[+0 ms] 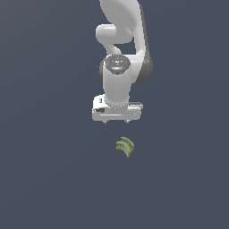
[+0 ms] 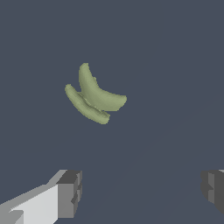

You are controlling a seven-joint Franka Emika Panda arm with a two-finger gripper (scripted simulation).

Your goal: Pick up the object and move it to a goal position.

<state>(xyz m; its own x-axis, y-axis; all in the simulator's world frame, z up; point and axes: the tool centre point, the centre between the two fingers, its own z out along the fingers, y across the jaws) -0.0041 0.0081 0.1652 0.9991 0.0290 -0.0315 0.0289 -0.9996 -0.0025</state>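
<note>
One white robot arm (image 1: 120, 49) reaches down over a plain slate-grey tabletop (image 1: 44, 170), its pincer (image 1: 116, 121) pointing straight at the surface with the two fingertips showing only as small dark nubs beneath the broad white hand. The wrist view shows the jaws spread wide and released, one grey finger pad (image 2: 70, 192) at one edge of the frame and the other at the opposite edge, with nothing but bare tabletop between them. Lying on the tabletop is the object (image 1: 125, 146), a small olive-green cluster of curved, ridged lobes, much narrower than the white hand above it. In the exterior view it sits a little below the pincer in the frame and slightly toward the exterior view's right, clear of both fingertips and untouched. Seen from the wrist camera, the object (image 2: 94, 95) appears as two crescent-shaped lobes pressed side by side, resting well apart from the finger pads and off the line that runs between them. Nothing else is visible on the surface.
</note>
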